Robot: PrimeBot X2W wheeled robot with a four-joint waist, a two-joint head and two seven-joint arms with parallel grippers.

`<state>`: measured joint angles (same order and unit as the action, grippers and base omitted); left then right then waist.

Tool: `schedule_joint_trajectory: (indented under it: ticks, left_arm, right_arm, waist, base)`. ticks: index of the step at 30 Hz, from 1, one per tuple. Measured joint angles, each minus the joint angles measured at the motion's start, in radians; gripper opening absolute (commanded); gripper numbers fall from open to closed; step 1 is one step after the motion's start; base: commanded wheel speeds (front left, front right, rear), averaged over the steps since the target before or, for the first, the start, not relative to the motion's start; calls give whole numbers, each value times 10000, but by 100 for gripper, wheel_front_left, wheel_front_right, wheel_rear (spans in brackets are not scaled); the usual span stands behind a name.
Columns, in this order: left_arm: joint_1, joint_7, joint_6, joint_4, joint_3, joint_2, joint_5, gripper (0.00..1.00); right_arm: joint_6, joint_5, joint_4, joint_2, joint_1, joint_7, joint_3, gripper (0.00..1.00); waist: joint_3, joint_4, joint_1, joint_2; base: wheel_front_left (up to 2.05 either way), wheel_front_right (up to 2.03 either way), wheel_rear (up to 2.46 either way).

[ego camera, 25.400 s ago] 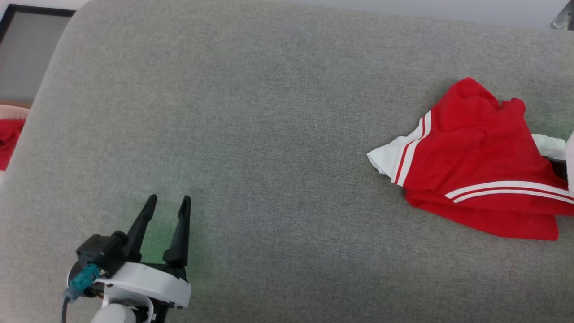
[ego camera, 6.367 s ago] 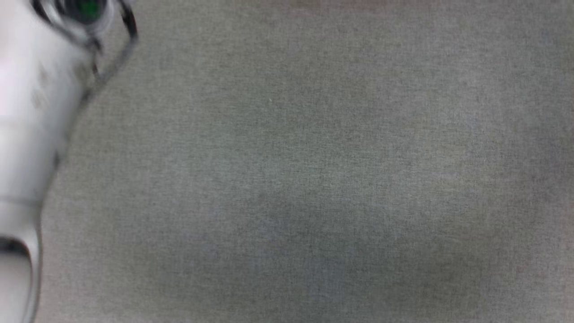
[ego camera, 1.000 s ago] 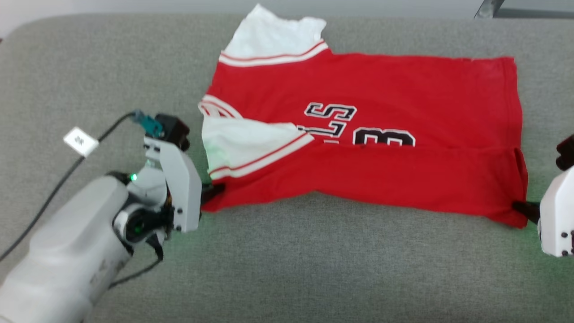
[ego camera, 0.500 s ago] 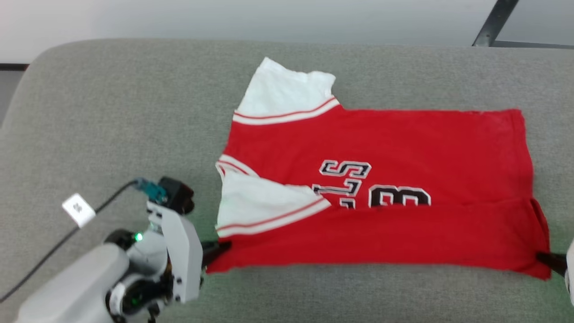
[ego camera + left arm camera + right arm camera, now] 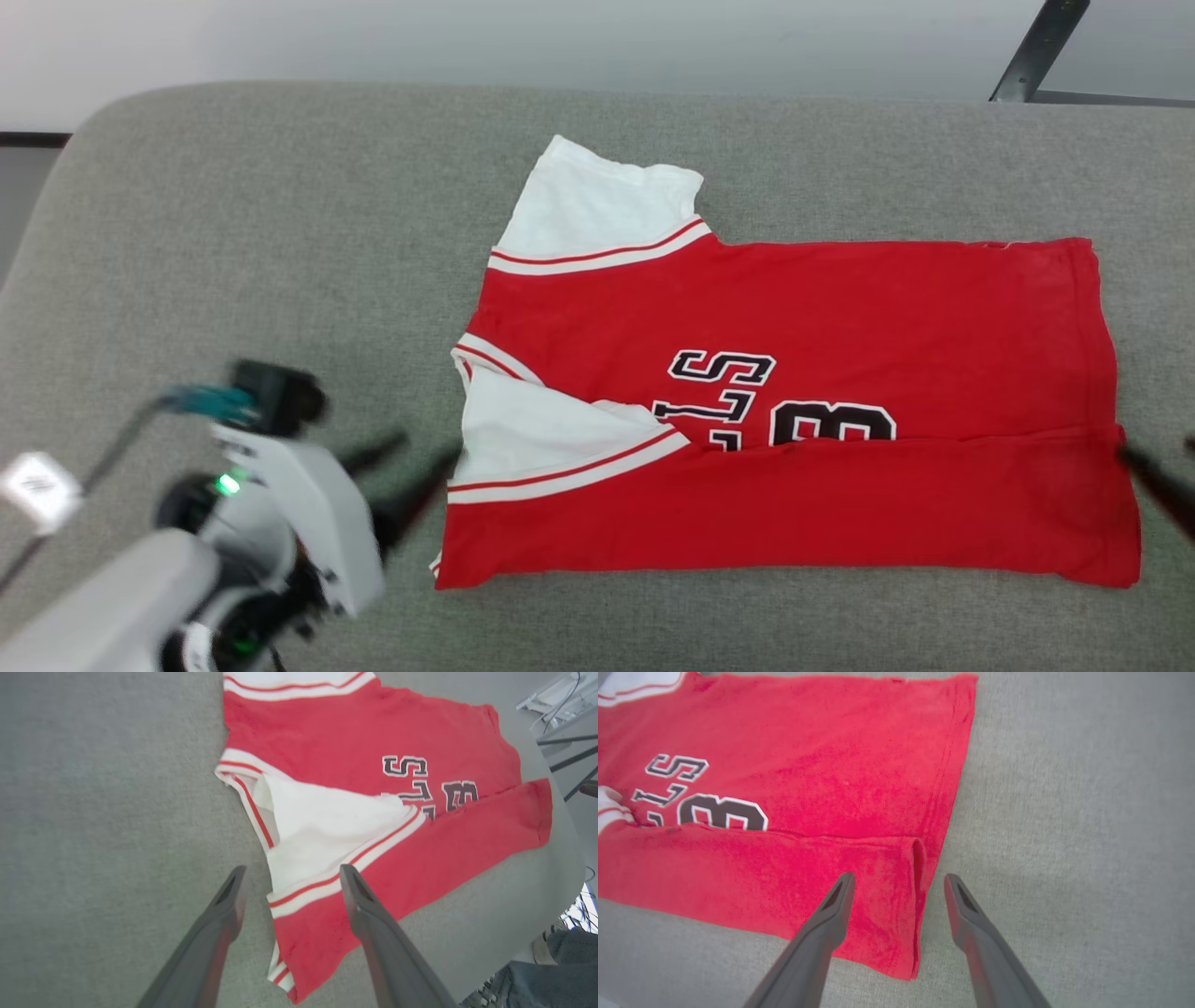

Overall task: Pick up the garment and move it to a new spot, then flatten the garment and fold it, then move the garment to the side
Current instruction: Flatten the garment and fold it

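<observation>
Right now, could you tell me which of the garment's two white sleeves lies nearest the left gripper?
The near sleeve, folded onto the garment's red front, beside the left gripper; the far sleeve lies flat, farther off.

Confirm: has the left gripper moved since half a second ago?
Yes. The left gripper has opened and drawn back leftward from the near-left corner of the bright red fabric garment.

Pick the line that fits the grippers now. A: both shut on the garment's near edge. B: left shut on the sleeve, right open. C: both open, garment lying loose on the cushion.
C: the left gripper and the right gripper each show fingers spread wide apart, pinching nothing, with the garment flat on the grey cushion.
</observation>
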<state>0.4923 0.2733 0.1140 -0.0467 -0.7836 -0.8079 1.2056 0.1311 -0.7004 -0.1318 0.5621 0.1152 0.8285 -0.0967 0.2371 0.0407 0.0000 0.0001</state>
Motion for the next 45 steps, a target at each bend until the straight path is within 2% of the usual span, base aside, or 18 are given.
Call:
schedule_joint_trajectory:
  ticks: [2, 6, 11, 13, 21, 25, 30, 38, 42, 45]
  left_arm:
    - [-16, -782, 197, -161, 464, -132, -184, 100]
    - [165, -2220, 548, -36, 1233, -42, -606, 100]
    - [1356, -2872, 391, 683, 1776, 309, -911, 100]
    - [2146, -2803, 161, 1143, 1835, 397, -1053, 100]
    - [5718, -1551, -895, 3779, 1588, 715, -1827, 100]
    - [7089, -867, -1496, 5338, 1147, 1120, -2205, 100]
    - [8021, 182, -2050, 7265, 418, 1557, -2520, 100]
    - [8644, 2805, -2374, 9336, -474, 1733, -2328, 100]
    - [8827, 3904, -2387, 9643, -546, 1902, -1785, 100]
    - [8965, 4232, -2393, 9509, -686, 1902, -1580, 100]
  right_arm:
    - [0, 320, -213, -274, 189, -671, -355, 100]
    - [0, 1003, -374, -888, 634, -2238, -692, 100]
    - [0, 1601, -180, -1802, 1151, -3977, -708, 100]
    - [0, 1756, -107, -2144, 1430, -4529, -587, 100]
    - [0, 1829, 324, -3160, 2470, -5975, 163, 100]
    - [0, 1824, 516, -3384, 2842, -6470, 525, 100]
    - [0, 1730, 721, -3473, 3052, -6836, 965, 100]
    - [0, 1634, 828, -3484, 3116, -7053, 1254, 100]
    - [0, 1547, 903, -3480, 3116, -7049, 1313, 100]
    - [0, 1524, 930, -3467, 3122, -7035, 1346, 100]
  waist:
    - [33, -9, -1, 0]
    - [195, -37, 0, 0]
    - [501, -194, -1, 0]
    - [651, -313, 0, -1]
    - [1347, -1198, -1, 0]
    - [1757, -1757, 0, 0]
    - [2218, -2436, 0, 0]
    - [2744, -3248, 0, 0]
    - [2899, -3425, -1, 0]
    - [2952, -3463, 0, 0]
  base:
    - [0, 0, 0]
    - [0, 0, 0]
    - [0, 0, 0]
    - [0, 0, 0]
    - [0, 0, 0]
    - [0, 0, 0]
    - [0, 0, 0]
    - [0, 0, 0]
    - [0, 0, 0]
    - [0, 0, 0]
